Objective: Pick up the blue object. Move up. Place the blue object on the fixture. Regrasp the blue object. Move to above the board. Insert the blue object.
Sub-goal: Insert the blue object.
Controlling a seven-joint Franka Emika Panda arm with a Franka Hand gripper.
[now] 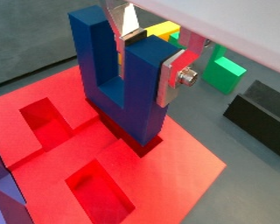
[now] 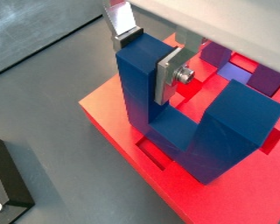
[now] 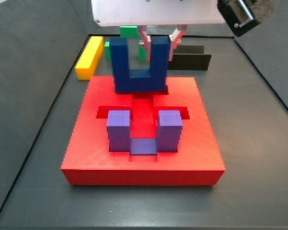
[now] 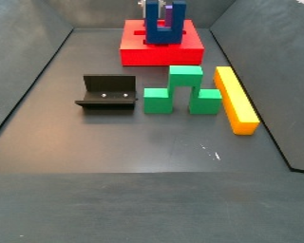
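One blue object (image 3: 137, 70) on the board (image 3: 86, 144), gripper (image 1: 152, 54) pinching one prong; one purple block (image 3: 143, 128), one fixture (image 4: 106, 93).

Even, bright overhead light is falling; soft shadows are sitting under the gripper (image 1: 149, 52). Faint glare is showing on the floor (image 4: 212, 152). Wrist views are slightly soft.

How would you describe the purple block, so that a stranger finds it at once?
Look at the red board. Two U-shaped blocks stand on it, prongs up. The purple block is the paler, free-standing one; the blue object is deeper blue, with the tool at one prong.
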